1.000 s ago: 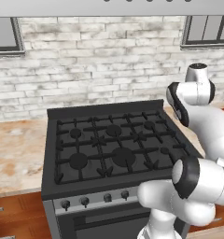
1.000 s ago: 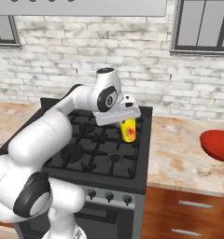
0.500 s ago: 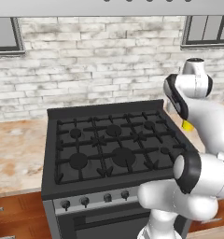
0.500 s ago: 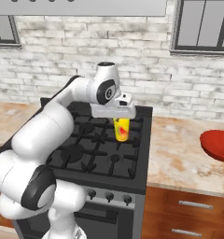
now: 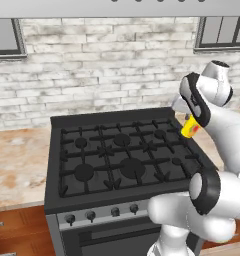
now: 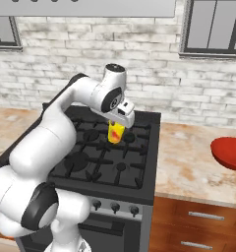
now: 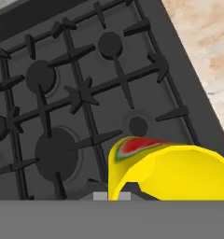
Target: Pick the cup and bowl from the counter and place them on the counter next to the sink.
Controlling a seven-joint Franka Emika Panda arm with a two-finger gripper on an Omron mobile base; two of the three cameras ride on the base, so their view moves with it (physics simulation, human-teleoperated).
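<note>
Whitewashed brick wall (image 5: 117,65), dark-framed windows (image 6: 213,27), perhaps a range hood (image 5: 102,7)

arm (image 6: 66,123): raised, elbow bent | gripper (image 6: 116,129): pointing down | jaws: clamped, holding

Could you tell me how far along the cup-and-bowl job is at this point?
Nothing looks delivered yet. In hand: the gripper is shut on the yellow cup, held above the stove. Left: setting the cup beside the sink, then fetching the red bowl, which sits on the counter.

Base views flank stove (image 5: 122,160); hand view close above.
</note>
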